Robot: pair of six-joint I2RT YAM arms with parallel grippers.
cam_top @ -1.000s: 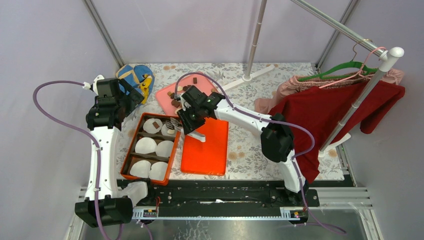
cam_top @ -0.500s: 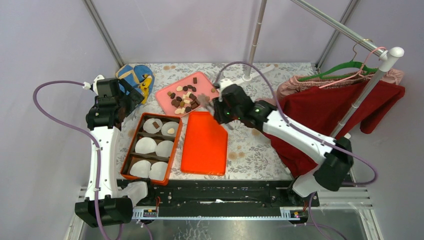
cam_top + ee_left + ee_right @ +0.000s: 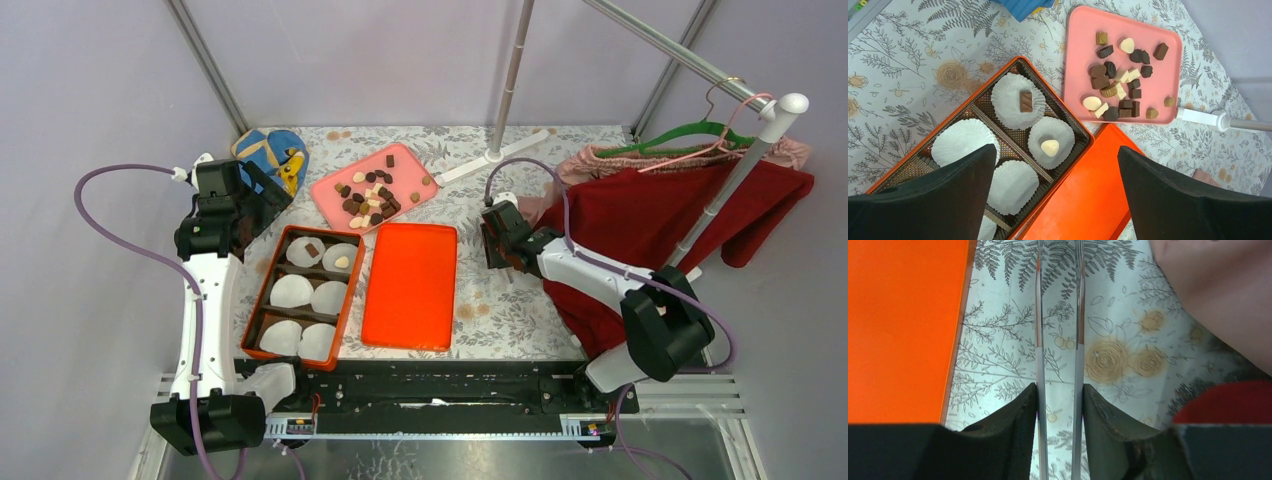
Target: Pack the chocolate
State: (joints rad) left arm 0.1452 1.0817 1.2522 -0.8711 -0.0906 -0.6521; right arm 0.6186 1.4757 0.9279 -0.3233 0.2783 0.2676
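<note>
Right of the pink tray [image 3: 1079, 40], over the worktop [image 3: 500, 300], the right fingers [image 3: 1008, 430] clench metal tongs [image 3: 1079, 315]; left fingers [image 3: 923, 200] splayed. Chocolate [image 3: 1108, 80] lies on the tray: advise approaching squarely, pinching one piece gently.

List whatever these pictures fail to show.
- Left wrist view: black fingers of the left hand cover the near end of the orange box.
- Right wrist view: the metal tongs in the right hand run off the top edge; tips unseen.
- Top view: chocolate on the pink tray too small to count.
</note>
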